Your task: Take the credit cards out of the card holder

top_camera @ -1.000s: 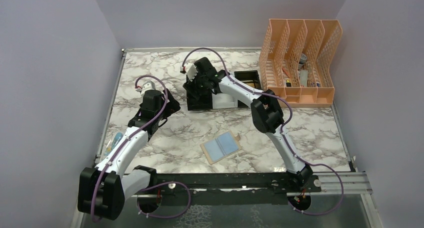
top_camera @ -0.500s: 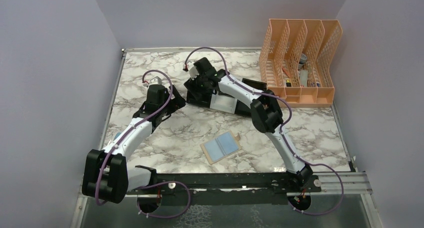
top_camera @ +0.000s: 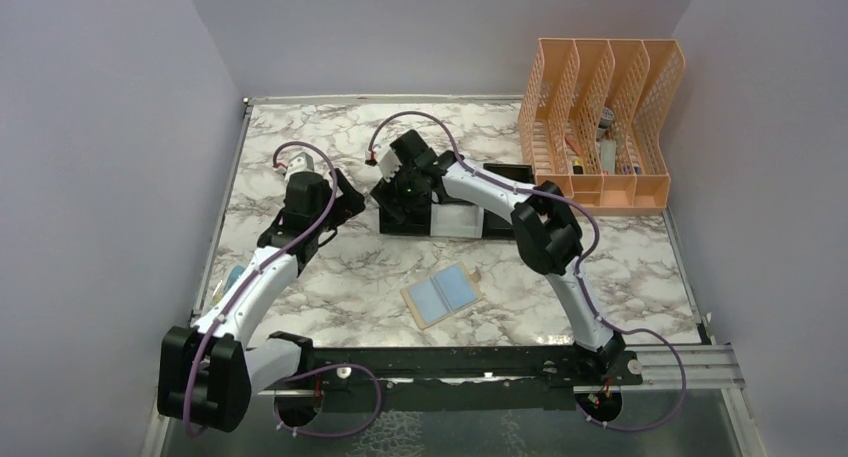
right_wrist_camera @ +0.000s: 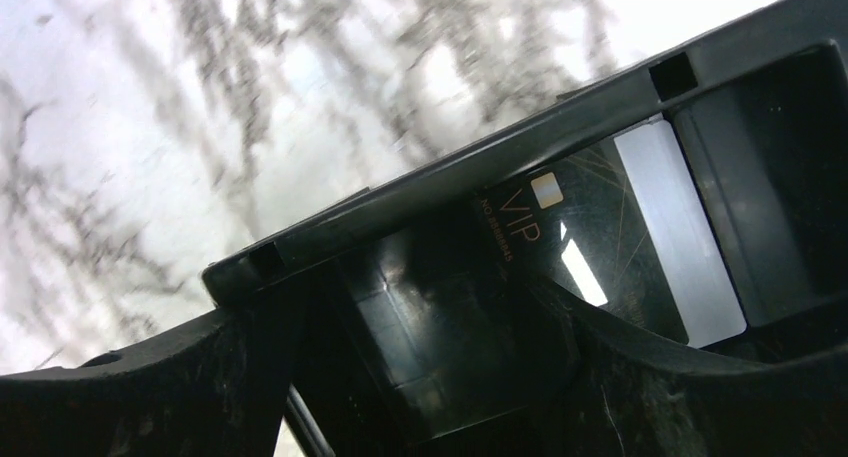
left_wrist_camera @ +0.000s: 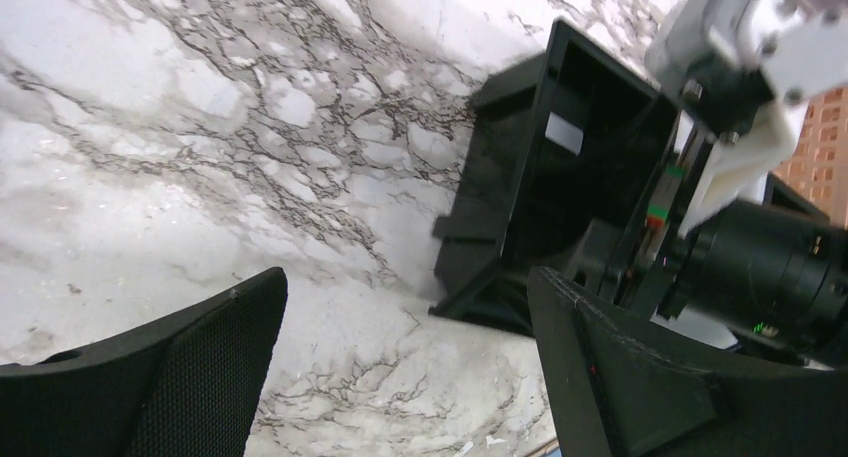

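The tan card holder (top_camera: pixel 441 294) lies open on the marble near the front middle, showing two bluish pockets, with no gripper near it. A dark grey card (right_wrist_camera: pixel 590 239) marked VIP with a silvery stripe lies inside the black bin (top_camera: pixel 398 217). My right gripper (top_camera: pixel 403 190) hangs over that bin with its jaws apart; in the right wrist view (right_wrist_camera: pixel 420 352) nothing sits between the fingers. My left gripper (top_camera: pixel 338 205) is open and empty above bare marble just left of the bin (left_wrist_camera: pixel 520 192), as the left wrist view (left_wrist_camera: pixel 405 297) shows. The other cards are out of view.
A white bin (top_camera: pixel 455 218) stands right of the black bin, with another black bin (top_camera: pixel 505 170) to the right of it. A peach mesh file organizer (top_camera: pixel 600 127) holding small items stands at the back right. Walls close in on the left, back and right.
The right gripper moved toward the front over the black bin, which shifted and tilted, then settled flat. The left gripper swung right toward the bin, then drew back a little.
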Motion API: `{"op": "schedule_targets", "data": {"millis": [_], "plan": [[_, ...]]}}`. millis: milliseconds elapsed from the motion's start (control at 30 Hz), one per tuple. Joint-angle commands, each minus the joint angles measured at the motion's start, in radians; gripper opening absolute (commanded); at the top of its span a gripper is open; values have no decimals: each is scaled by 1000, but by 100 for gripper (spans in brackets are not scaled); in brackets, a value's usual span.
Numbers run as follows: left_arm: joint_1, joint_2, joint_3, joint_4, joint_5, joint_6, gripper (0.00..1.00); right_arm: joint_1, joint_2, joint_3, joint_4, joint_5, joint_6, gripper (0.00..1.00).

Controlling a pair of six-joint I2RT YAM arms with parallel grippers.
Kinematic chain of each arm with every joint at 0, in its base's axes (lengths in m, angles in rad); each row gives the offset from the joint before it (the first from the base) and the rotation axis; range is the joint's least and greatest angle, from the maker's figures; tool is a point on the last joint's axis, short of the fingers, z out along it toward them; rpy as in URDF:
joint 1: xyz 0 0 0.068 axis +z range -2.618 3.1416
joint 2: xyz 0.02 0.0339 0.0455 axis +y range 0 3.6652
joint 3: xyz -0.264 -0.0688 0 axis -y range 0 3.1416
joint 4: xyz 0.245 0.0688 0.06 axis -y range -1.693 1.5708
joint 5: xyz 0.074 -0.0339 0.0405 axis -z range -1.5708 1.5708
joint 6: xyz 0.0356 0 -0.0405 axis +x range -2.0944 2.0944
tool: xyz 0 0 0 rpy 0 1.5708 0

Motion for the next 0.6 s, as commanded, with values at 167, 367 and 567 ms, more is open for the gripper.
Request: {"op": "schedule_targets", "data": {"millis": [167, 367, 567], "plan": [[8, -187, -51, -106, -181, -66, 94, 97, -102, -156, -30, -100, 48, 74], [8, -234, -41, -154, -213, -70, 94, 141, -119, -125, -39, -113, 48, 74], [8, -247, -36, -170, -203, -65, 94, 140, -186, -132, -22, -7, -57, 76]]}}
